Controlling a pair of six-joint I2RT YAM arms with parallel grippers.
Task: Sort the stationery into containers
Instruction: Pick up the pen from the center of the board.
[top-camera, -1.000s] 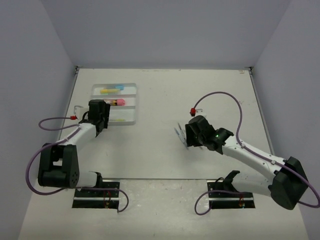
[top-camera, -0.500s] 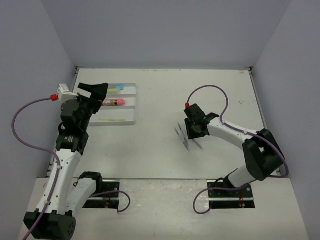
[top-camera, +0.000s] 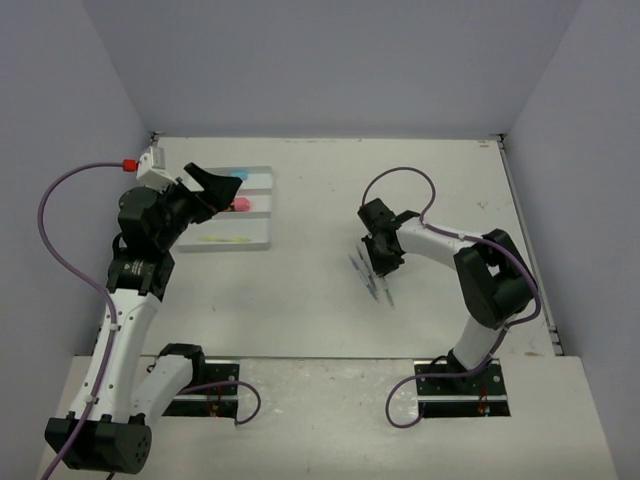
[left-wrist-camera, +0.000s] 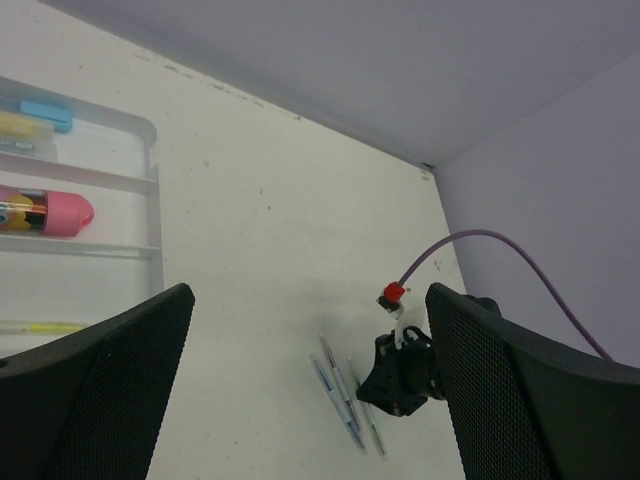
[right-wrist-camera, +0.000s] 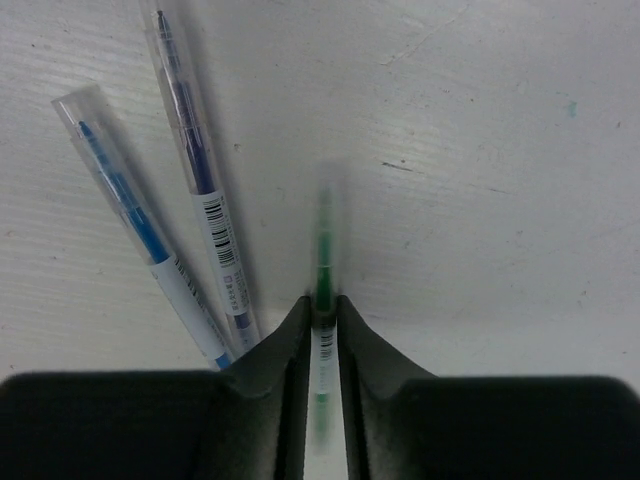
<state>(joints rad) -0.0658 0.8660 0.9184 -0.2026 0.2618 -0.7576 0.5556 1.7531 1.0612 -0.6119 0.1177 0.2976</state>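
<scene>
- While our right tool (right-wrist-camera: 322, 310) is closing down narrow on the green pen (right-wrist-camera: 323, 250), both fingers are, as far as we can tell, pressing against its sides. The pen is lying flat on the table (right-wrist-camera: 480, 150), and its outline is showing blurred.
- We are judging this pen to be very light, stiff and smooth-barrelled, so it is more likely to roll or pivot in the pinch than to bend.
- We are taking hold across the barrel at roughly mid-length, which should be keeping it level once it is raised. A firm pinch is suiting it, since nothing about it is looking fragile.
- A light blue pen (right-wrist-camera: 140, 225) and a dark blue pen (right-wrist-camera: 200, 170) are lying just beside it, fanned out. Their near ends are sitting close to one finger, so we are watching for a nudge.
- Our left tool (top-camera: 207, 186) is standing wide open, holding nothing, and hanging raised over the tray (left-wrist-camera: 152, 200).
- That tray is sitting well apart from the green pen, across the table. It is holding a yellow marker (left-wrist-camera: 25, 125) in the far compartment, a pink marker (left-wrist-camera: 45, 210) in the middle one and a thin yellow pen (left-wrist-camera: 40, 327) in the near one.
</scene>
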